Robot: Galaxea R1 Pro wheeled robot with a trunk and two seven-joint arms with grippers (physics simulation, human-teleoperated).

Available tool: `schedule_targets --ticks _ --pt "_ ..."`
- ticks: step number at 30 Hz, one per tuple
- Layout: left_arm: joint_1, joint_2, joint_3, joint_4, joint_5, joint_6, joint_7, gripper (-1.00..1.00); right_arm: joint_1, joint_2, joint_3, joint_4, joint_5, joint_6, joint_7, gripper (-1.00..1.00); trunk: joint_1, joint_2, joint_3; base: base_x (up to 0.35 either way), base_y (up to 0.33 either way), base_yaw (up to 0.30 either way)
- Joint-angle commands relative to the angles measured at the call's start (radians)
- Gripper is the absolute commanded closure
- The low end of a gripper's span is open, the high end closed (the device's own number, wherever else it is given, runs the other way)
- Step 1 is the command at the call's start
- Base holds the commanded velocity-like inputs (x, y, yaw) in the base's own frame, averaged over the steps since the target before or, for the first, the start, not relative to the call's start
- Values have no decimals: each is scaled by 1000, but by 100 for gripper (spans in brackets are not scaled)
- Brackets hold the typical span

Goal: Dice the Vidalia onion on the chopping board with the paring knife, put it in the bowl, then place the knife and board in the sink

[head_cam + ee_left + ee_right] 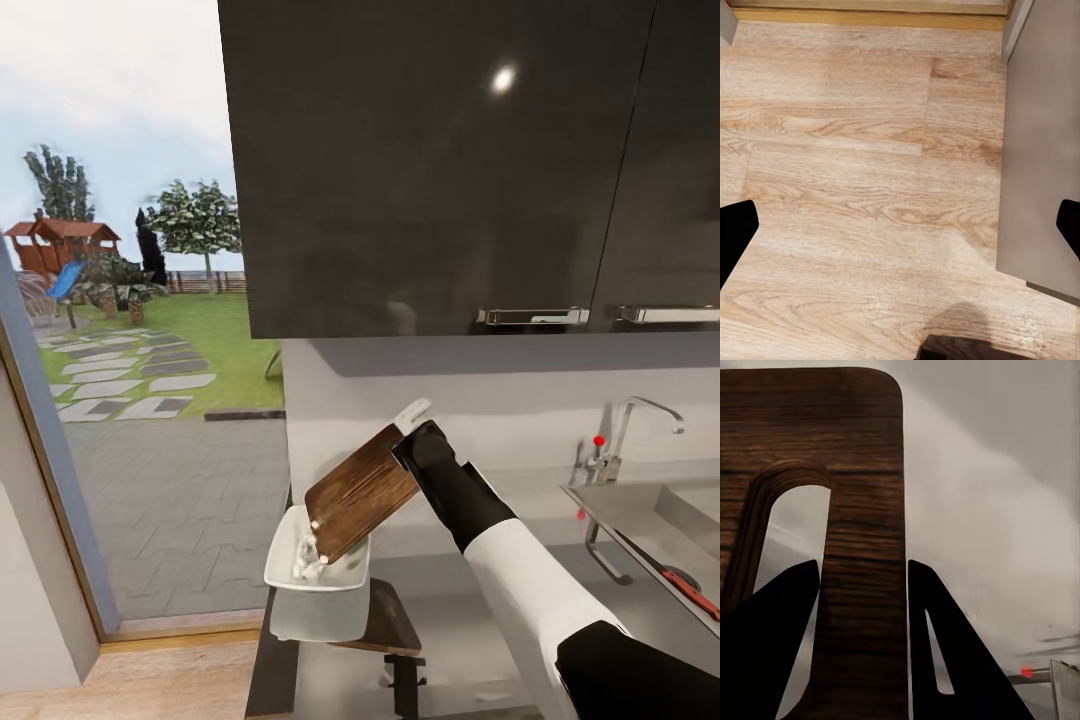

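My right gripper point(415, 445) is shut on one end of the chopping board point(360, 492) and holds it steeply tilted, its low end over the white bowl point(285, 560). Pale diced onion point(308, 562) lies in the bowl under that low end. In the right wrist view, dark fingers point(937, 645) clamp the board point(862, 510) beside its handle slot. The bowl stands at the left end of the glossy countertop point(450, 620). The paring knife point(688, 588), with its red handle, lies in the sink point(640, 510) at the right. My left gripper point(900, 232) is open over wooden floor.
Dark upper cabinets point(440, 160) hang close above the board and arm. A chrome tap point(625, 425) with a red-tipped lever stands behind the sink. A tall window point(130, 350) onto a garden is at the left, past the counter's end. A grey cabinet front point(1042, 142) borders the floor.
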Motion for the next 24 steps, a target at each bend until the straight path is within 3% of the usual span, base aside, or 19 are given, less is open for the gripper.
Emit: schedule_targets --ticks 1,17,24 --pt "-1 0 -9 4 7 -6 1 -100 0 0 1 -1 11 4 9 100 0 -1 0 0 0 0" --pt "-1 0 -9 4 7 -6 1 -100 0 0 1 -4 11 4 9 100 0 -1 0 0 0 0" --pt "-1 0 -9 4 7 -6 1 -100 0 0 -8 -72 7 3 13 100 0 -1 0 0 0 0"
